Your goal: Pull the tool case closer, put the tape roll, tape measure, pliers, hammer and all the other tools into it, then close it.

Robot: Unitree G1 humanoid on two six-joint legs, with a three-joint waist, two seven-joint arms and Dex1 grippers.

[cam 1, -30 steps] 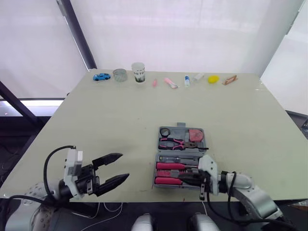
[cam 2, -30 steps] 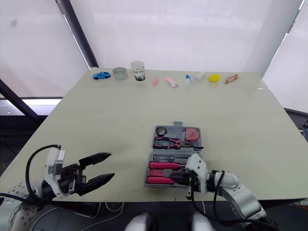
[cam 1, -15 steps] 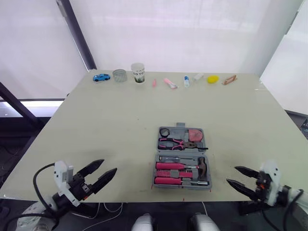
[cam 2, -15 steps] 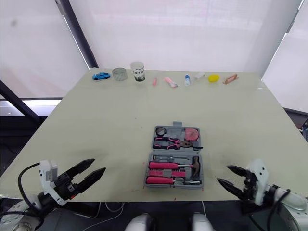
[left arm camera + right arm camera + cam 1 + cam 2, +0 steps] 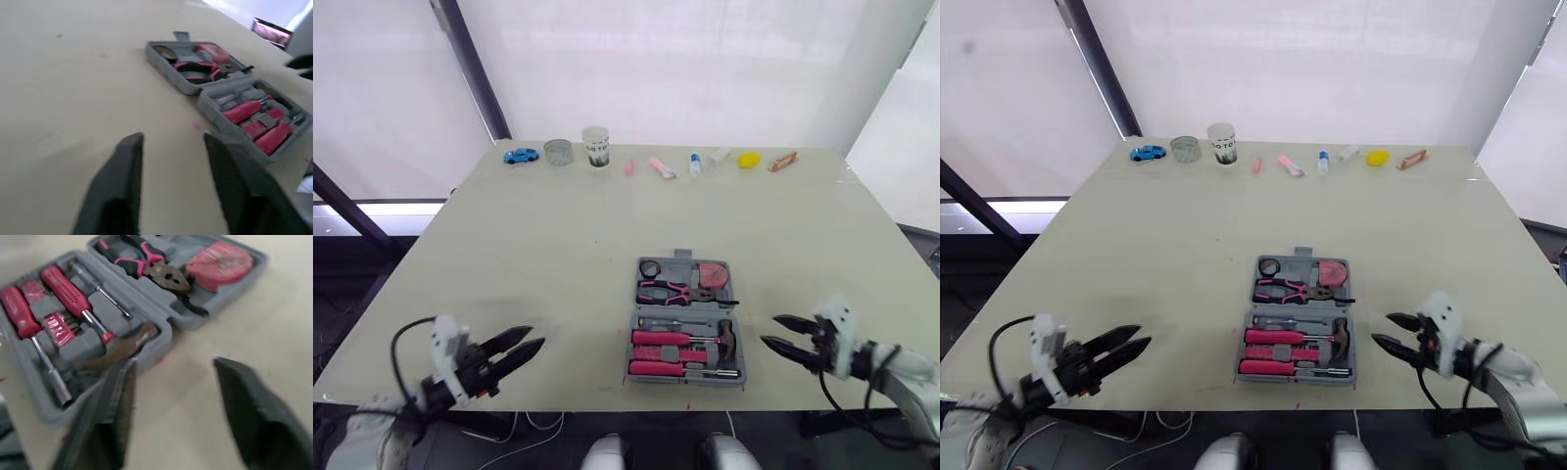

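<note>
The grey tool case (image 5: 633,338) lies open near the table's front edge. Its far half holds the black tape roll (image 5: 649,268), the pink-handled pliers (image 5: 671,290) and the pink tape measure (image 5: 711,273). Pink screwdrivers (image 5: 661,338) and the hammer (image 5: 725,337) fill the near half. My right gripper (image 5: 771,331) hovers just right of the case, open and empty, with the hammer head (image 5: 132,340) ahead of its fingers. Well left of the case, at the front edge, my left gripper (image 5: 534,340) points toward it, open with nothing between its fingers (image 5: 129,161).
Along the far edge stands a row of small items: a blue toy car (image 5: 520,156), a glass jar (image 5: 558,151), a paper cup (image 5: 595,146), pink pieces (image 5: 660,167), a small bottle (image 5: 694,164), a yellow object (image 5: 748,161) and a wooden clip (image 5: 782,162).
My right gripper left the case's front half, swung out past the table's front right, then came back beside the case's right side. My left arm drew back and its fingers narrowed.
</note>
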